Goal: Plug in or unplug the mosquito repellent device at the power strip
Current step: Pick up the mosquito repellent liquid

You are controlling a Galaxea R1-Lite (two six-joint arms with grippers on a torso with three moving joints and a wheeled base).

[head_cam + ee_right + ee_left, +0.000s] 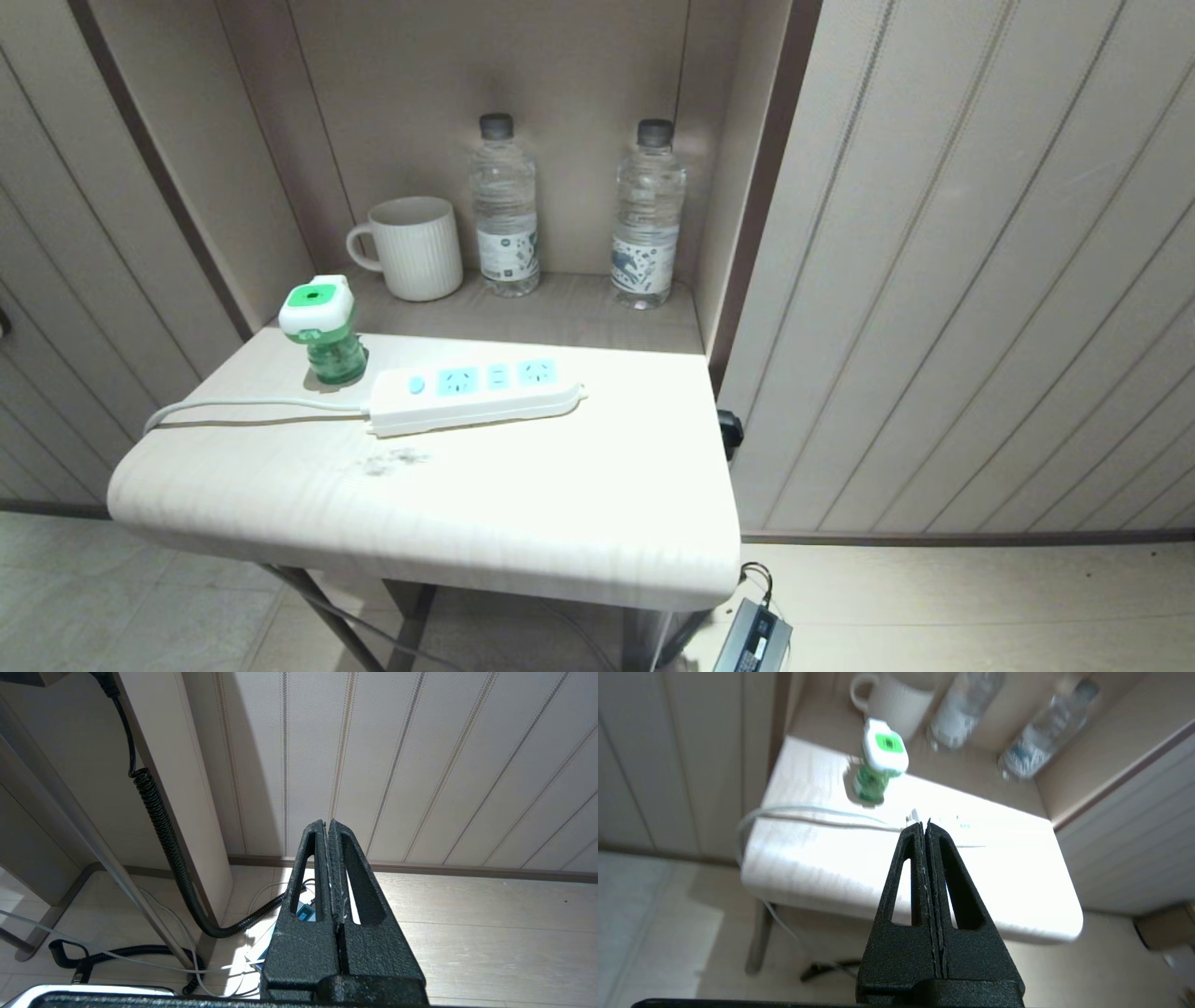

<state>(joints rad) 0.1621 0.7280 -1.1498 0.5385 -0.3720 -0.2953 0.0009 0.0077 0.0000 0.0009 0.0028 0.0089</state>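
The mosquito repellent device (320,329) stands upright on the bench (523,504), just beside the switch end of the power strip (474,396) and not plugged in. The left gripper (924,826) hangs in front of the bench, jaws pressed shut and holding nothing; the right gripper (327,823) sits shut too (down near the floor). Reaching in closed could knock the top-heavy device over.

White table (523,523) — power strip (471,399), mosquito repellent device (322,331)
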